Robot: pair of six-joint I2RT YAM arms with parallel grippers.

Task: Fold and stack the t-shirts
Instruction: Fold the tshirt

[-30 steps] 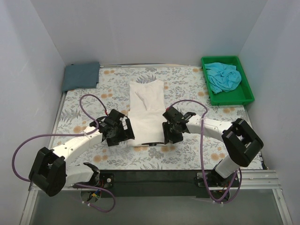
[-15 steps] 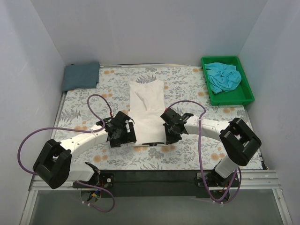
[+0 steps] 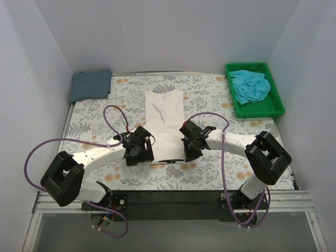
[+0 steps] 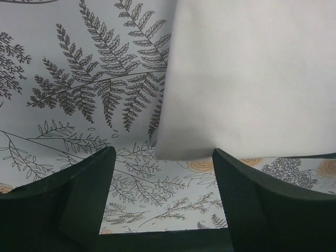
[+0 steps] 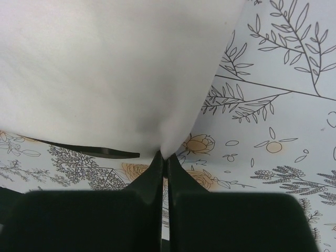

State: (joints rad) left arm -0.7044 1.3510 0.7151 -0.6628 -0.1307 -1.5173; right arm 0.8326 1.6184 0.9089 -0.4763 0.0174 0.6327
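Observation:
The cream-white t-shirt (image 3: 165, 126) lies as a long folded strip down the middle of the table, a bit of black print showing at its near edge. My left gripper (image 3: 140, 152) is open at the shirt's near left corner (image 4: 181, 149), which lies just ahead of the jaws, untouched. My right gripper (image 3: 189, 149) is shut on the shirt's near right corner (image 5: 168, 149). The slate blue-grey t-shirt (image 3: 91, 84) lies folded at the far left corner. The turquoise t-shirt (image 3: 250, 86) is crumpled in the green tray (image 3: 277, 105).
The floral table cover (image 3: 105, 121) spreads under everything. The green tray stands at the far right. White walls close in on three sides. A black rail (image 3: 168, 199) runs along the near edge between the arm bases.
My left gripper has come down at the shirt's near left corner. My right gripper has closed on the near right corner.

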